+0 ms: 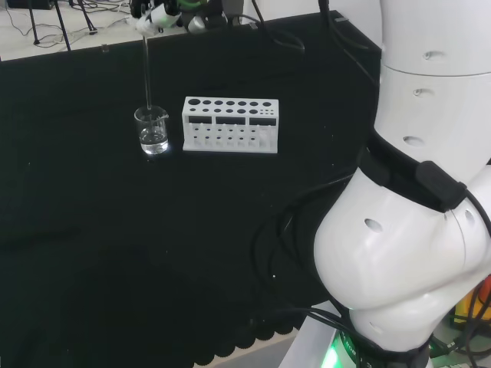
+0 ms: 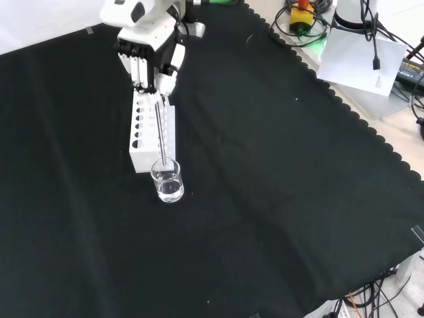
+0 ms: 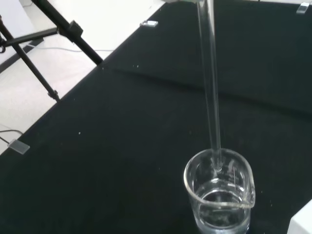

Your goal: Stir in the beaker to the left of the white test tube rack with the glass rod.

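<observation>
A small clear beaker [image 1: 153,131] [image 2: 167,180] [image 3: 220,195] with some clear liquid stands on the black cloth, left of the white test tube rack [image 1: 230,125] [image 2: 152,131] in the head view. The hand [image 1: 156,15] [image 2: 151,56] hovers above it, its fingers curled round the top of a thin glass rod [image 1: 146,73] [image 2: 161,132] [image 3: 210,87]. The rod hangs nearly upright. Its lower tip sits just inside the beaker's mouth, above the liquid, as the wrist view shows.
The arm's white links [image 1: 414,192] take up the right of the head view. Black tripod legs [image 3: 48,44] stand on the floor beyond the cloth's edge. Cables and a white sheet [image 2: 361,53] lie off the cloth at the front view's top right.
</observation>
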Action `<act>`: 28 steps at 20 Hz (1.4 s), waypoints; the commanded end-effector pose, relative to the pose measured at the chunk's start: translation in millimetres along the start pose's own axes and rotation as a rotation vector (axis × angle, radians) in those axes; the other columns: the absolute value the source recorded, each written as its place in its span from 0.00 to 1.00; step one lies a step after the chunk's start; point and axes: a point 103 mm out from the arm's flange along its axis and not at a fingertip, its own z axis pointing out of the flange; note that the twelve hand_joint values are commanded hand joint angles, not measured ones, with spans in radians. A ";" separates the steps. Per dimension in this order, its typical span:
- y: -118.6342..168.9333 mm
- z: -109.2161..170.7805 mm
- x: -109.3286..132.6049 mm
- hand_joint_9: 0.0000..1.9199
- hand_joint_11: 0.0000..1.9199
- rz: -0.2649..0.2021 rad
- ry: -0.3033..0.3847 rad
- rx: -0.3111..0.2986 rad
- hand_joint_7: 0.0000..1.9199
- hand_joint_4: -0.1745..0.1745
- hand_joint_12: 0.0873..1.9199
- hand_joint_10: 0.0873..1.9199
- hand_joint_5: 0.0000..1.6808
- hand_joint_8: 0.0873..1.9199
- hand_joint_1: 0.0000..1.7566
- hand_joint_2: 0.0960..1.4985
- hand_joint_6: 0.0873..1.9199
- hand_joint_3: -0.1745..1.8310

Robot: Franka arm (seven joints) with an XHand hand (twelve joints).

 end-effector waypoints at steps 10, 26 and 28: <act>21.7 43.9 -11.6 0.80 0.82 -0.021 0.010 0.033 0.56 0.00 0.46 0.52 0.72 0.60 0.74 0.70 0.12 0.06; 43.9 78.9 -13.9 0.80 0.82 -0.032 0.034 0.081 0.56 0.00 0.46 0.52 0.72 0.60 0.74 0.70 0.12 0.07; 45.1 74.9 -15.7 0.80 0.82 -0.030 0.031 0.076 0.56 0.00 0.46 0.52 0.72 0.60 0.74 0.70 0.11 0.07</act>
